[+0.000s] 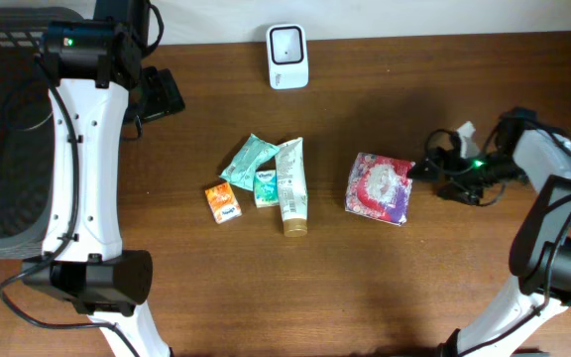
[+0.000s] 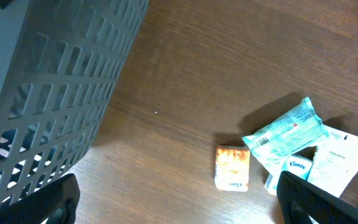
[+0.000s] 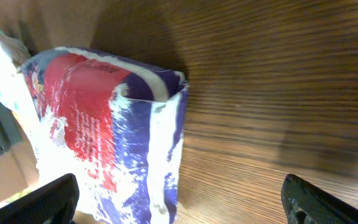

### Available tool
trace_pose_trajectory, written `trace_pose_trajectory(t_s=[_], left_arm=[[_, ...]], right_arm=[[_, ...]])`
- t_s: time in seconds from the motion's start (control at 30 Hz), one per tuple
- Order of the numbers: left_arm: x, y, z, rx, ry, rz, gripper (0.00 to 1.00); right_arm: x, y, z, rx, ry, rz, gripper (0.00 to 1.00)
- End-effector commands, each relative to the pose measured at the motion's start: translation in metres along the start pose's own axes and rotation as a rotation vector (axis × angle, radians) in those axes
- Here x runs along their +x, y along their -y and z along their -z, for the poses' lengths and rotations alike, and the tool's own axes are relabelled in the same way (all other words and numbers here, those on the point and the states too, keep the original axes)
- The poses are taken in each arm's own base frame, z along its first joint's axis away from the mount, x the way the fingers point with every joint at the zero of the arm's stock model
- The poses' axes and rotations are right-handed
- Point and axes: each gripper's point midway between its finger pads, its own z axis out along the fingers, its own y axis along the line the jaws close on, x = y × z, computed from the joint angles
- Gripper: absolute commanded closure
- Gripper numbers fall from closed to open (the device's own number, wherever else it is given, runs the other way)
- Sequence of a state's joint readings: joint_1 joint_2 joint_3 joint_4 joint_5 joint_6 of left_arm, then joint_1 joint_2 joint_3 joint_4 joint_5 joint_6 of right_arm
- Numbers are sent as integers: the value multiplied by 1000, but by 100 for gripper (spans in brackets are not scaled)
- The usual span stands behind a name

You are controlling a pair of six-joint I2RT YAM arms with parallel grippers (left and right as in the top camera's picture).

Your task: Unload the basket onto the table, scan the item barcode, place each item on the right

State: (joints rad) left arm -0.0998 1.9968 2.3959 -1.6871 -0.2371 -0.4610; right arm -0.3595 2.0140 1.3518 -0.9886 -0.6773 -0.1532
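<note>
A white barcode scanner [image 1: 287,57] stands at the table's far edge. Mid-table lie an orange packet [image 1: 223,201], teal tissue packs [image 1: 250,162], a pale tube [image 1: 291,185] and a red-and-purple wrapped pack [image 1: 380,187]. My right gripper [image 1: 428,167] sits just right of that pack, open. In the right wrist view the pack [image 3: 104,130] fills the left half, and the open gripper [image 3: 179,208] has its left fingertip against the pack's near end. My left gripper [image 1: 162,94] hovers open at the back left, above bare wood [image 2: 166,199], away from the orange packet [image 2: 232,167]. A barcode is visible on a teal tissue pack.
A dark grey slatted basket [image 1: 8,129] fills the left edge of the table, and in the left wrist view the basket [image 2: 48,93] stands close on the left. Cables [image 1: 464,183] trail by the right arm.
</note>
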Motion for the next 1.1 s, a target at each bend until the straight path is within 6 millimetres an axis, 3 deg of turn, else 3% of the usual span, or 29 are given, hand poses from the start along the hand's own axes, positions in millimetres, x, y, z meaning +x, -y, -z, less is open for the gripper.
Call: trace_pose_trajectory(t_s=[0.0,0.07,0.13,0.27,0.33,0.37,0.43,0.53,0.6,0.67,0.73,0.77,0.83,0.97,1.0,1.03,1.07], left_arm=[[-2,-3,14,8,38,6,1],[-2,-3,14,8,38,7,1],[-2,-3,14,8,38,7,1],[-2,-3,14,8,38,6,1],[-2,-3,14,8,38,6,1],[-2,-3,14,8,38,6,1],[-2,-3,14,8,38,6,1],[-2,-3,14,8,37,6,1],[-2,-3,14,8,38,6,1],[-2,-3,14,8,38,6,1],[-2,-3,14,8,38,6,1],[-2,-3,14,8,37,6,1],[-2,-3,14,8,38,6,1],[-2,-3,14,8,38,6,1],[-2,-3,14,8,38,6,1],[-2,-3,14,8,38,6,1],[-2,-3,14,8,38,6,1]], right_arm=[[-5,-10,4,-51,22,36,2],[3,-15,-6,-53,-7,48,2],[16,-24,-33,-55,-50,99,3],[36,-33,-72,-54,-84,189,19],[39,-40,-81,-54,-95,224,46],[38,-44,-81,-56,-99,217,69],[29,-53,-69,-49,-103,183,96],[4,-64,-23,140,-106,186,96],[-14,-64,14,375,-73,144,96],[-25,-50,62,791,34,17,96],[-21,-44,81,1051,119,-41,96],[-19,-44,81,1128,149,-41,96],[-13,-41,61,1201,143,5,96],[4,-38,19,1209,89,85,94],[6,-43,12,1202,90,107,88],[7,-54,2,1184,96,143,69],[9,-66,-10,1144,96,166,55]])
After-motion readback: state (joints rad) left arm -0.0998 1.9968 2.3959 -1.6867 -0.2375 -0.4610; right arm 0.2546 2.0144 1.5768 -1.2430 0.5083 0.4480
